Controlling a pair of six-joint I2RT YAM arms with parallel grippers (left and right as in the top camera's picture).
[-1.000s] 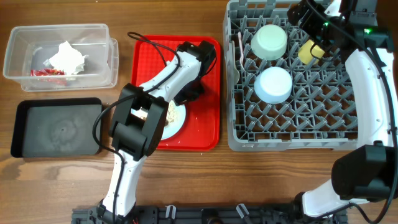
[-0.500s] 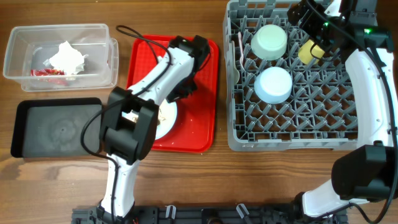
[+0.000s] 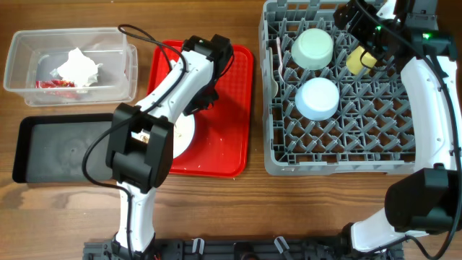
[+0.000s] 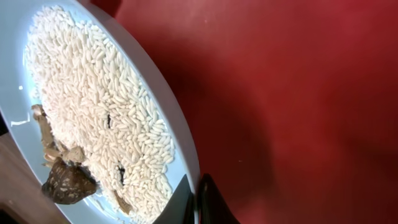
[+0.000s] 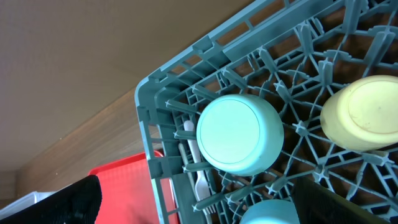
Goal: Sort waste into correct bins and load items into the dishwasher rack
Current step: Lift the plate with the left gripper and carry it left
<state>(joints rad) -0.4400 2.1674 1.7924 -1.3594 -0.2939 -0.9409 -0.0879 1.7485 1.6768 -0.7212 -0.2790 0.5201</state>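
Spill risk first: left end effector [image 4: 194, 200] is clamped tight on the rim of the plate [image 4: 163, 118]. It's a thin one-sided pinch, and loose rice [image 4: 93, 93] and brown scraps [image 4: 65, 180] are heaped close to that edge. Any wrist roll or jerk would probably slide rice onto the red tray [image 4: 298, 93] or the desk [image 3: 238, 209] short of a bin. The loaded far side could also lever the rim out of the fingers. Plate is over the left-front part of the red tray, mostly hidden under the left arm from overhead. Can't tell if it's lifted or resting. If it's dragging, the red tray, already sitting skewed to the desk edge, may get pulled along. Black tray [image 3: 65, 148] is just beside the red tray on the left, and the tub [image 3: 14, 68] behind it holds the napkin [image 3: 78, 66] and wrapper [image 3: 52, 84]. Food likely belongs in the black tray, so the plate has to clear that wall before it tips. Plate is round, so no long axis; food side faces up. The pinch is on the rim nearest the tray centre, so the plate body extends from the fingers toward the black tray. Right end effector [image 3: 367, 37] has jaws spread wide and empty, over the far right corner of the rack [image 3: 339, 162] near the cup [image 3: 357, 61]. It's well apart from the left arm, so no clash expected.
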